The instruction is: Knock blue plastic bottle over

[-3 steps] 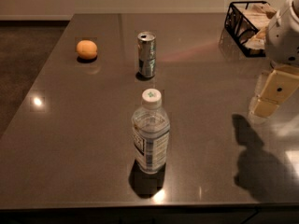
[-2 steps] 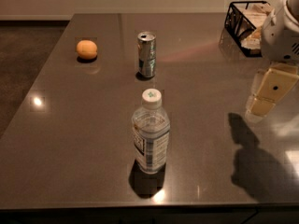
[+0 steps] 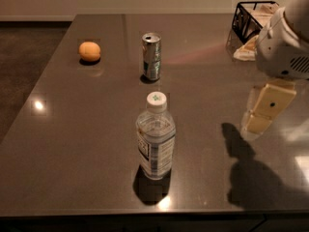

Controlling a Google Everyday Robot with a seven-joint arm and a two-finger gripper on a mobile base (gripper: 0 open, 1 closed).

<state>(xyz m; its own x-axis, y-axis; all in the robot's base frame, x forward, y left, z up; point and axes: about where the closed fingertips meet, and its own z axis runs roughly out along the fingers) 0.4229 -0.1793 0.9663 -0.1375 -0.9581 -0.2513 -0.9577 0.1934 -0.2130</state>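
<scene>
Right now I see the bottle (image 3: 155,141) standing upright on the table (image 3: 72,144), close to the front edge and roughly mid-width. Its white cap is on top and a printed label wraps its lower half. A short dark shadow pools at its base, toward me.

Behind the bottle, well apart from it, 1 silver can (image 3: 151,56) stands upright. Farther to the left of my view, near the far side of the table, 1 orange (image 3: 90,51) rests on the surface. At the far right corner sits a black wire basket (image 3: 251,16) with pale contents I cannot make out.

My gripper (image 3: 255,123) hangs above the table on the right of my view, well apart from the bottle, about level with the bottle's upper half in the view. Its beige tip slants down and toward the bottle's side. Whether it is spread or pressed together I cannot tell from this angle. The white arm (image 3: 282,47) above it runs off the right edge. A large arm shadow (image 3: 256,173) lies on the table below the gripper.
</scene>
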